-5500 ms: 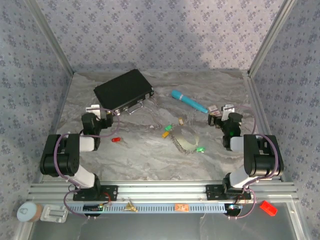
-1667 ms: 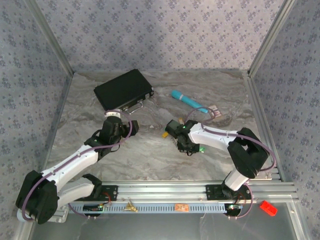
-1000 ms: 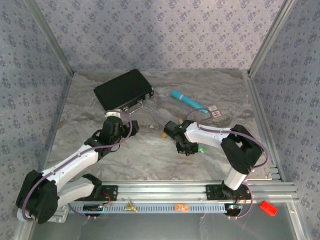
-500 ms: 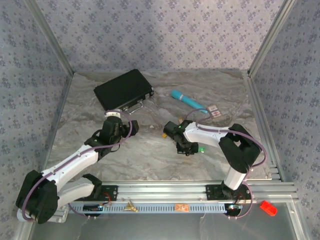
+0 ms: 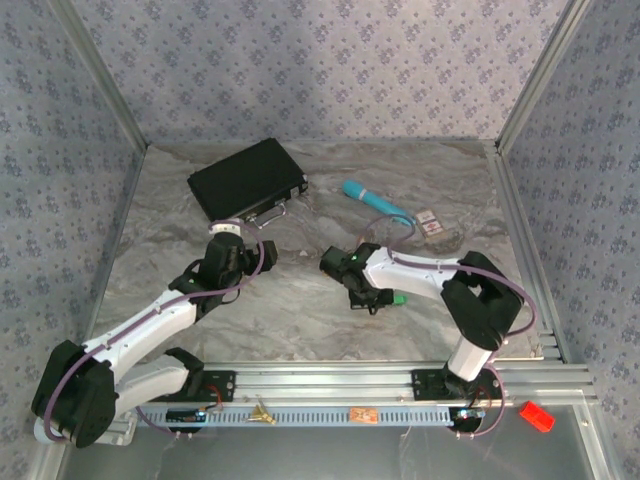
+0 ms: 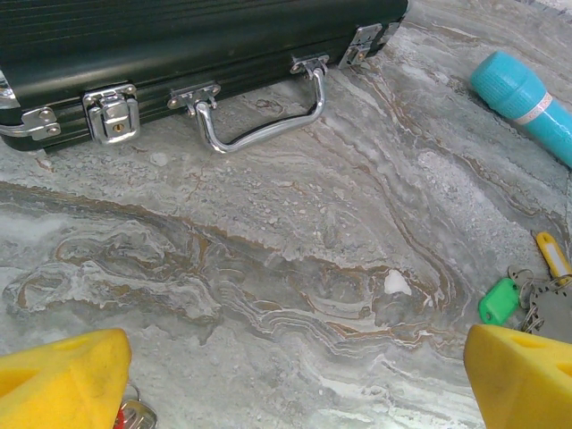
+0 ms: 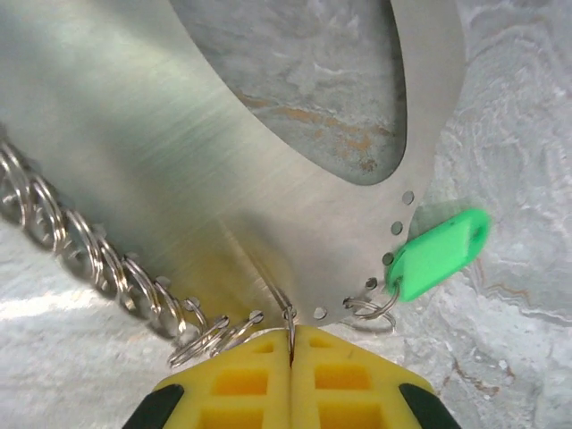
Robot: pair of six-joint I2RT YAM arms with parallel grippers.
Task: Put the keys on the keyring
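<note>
The keyring (image 7: 268,161) is a flat silver plate with holes along its edge and a row of small wire rings (image 7: 107,268). My right gripper (image 7: 291,335) is shut on one thin ring at that edge. A green key (image 7: 438,255) hangs from the neighbouring ring. From above, the right gripper (image 5: 368,298) points down at the table, the green key (image 5: 398,298) just right of it. My left gripper (image 6: 295,384) is open and well above bare marble. A red key (image 6: 119,418) peeks out by its left fingertip. Green (image 6: 498,299) and yellow (image 6: 554,255) keys lie beyond its right fingertip (image 6: 523,375).
A black case (image 5: 247,178) with a metal handle (image 6: 259,125) lies at the back left. The teal pen-shaped tool (image 5: 378,203) and a small card (image 5: 428,222) sit at the back right. A red block (image 5: 536,415) rests off the table, near right.
The right gripper has slid a little to the left, pulling the keyring and the green key with it. The left arm has lifted and moved to the right.
</note>
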